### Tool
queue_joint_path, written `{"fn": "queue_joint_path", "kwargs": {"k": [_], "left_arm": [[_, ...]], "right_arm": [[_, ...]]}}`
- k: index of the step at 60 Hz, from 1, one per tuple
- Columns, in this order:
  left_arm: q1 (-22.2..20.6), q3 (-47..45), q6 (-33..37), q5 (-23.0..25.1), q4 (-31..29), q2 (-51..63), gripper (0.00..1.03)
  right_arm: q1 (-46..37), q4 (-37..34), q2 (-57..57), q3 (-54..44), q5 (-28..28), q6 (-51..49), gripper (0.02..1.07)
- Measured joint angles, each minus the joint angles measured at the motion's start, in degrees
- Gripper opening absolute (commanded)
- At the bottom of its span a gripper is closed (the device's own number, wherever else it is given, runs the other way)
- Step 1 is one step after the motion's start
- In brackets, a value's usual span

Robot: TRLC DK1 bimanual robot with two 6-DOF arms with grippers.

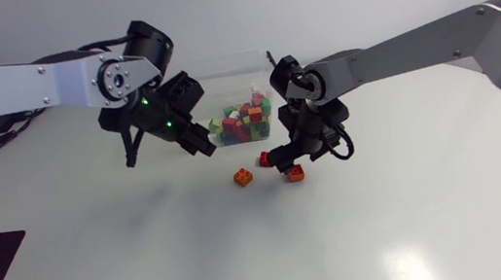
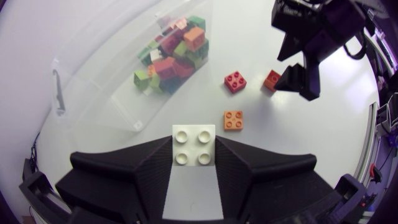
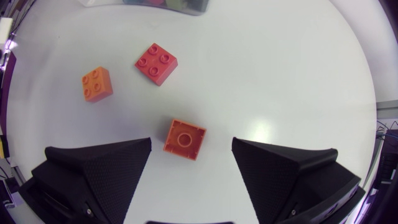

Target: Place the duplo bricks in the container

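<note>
White brick (image 2: pixel 193 144) clamped in left end effector (image 2: pixel 194 154); right end effector (image 3: pixel 191 144) spread over orange brick (image 3: pixel 185 138).

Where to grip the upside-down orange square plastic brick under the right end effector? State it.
Grip the upside-down orange square plastic brick by two opposite flat side walls, from straight above. It lies flat on the white table, slightly skewed under the open right end effector, so probably twist the wrist.

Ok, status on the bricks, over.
Left gripper shut on white brick, near container. Right gripper open over flipped orange brick. Red brick, other orange brick loose. Nothing blocking.
</note>
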Motion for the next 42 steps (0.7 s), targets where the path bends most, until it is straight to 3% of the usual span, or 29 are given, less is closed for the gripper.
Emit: {"fn": "queue_joint_path", "kwargs": {"k": [12, 19, 27, 36, 42], "left_arm": [[2.1, 0.0, -2.6, 1.7, 4.1, -5.2, 0.28], [3.4, 0.0, -5.0, 2.7, 8.0, -6.7, 0.28], [4.1, 0.0, -7.6, 3.0, 12.0, -7.5, 0.28], [4.1, -0.5, -10.3, 3.1, 17.7, -7.8, 0.28], [4.3, -0.9, -12.1, 3.2, 21.0, -8.0, 0.28]], "right_arm": [[0.7, -1.4, 3.7, 3.4, 1.8, 3.3, 0.78], [1.6, -1.6, 4.9, 4.3, 2.5, 4.4, 0.66], [1.9, -1.6, 5.9, 4.3, 2.6, 5.2, 0.65], [1.8, -1.6, 6.2, 4.3, 2.6, 5.5, 0.34], [1.7, -1.6, 6.2, 4.3, 2.6, 5.5, 0.32]]}}
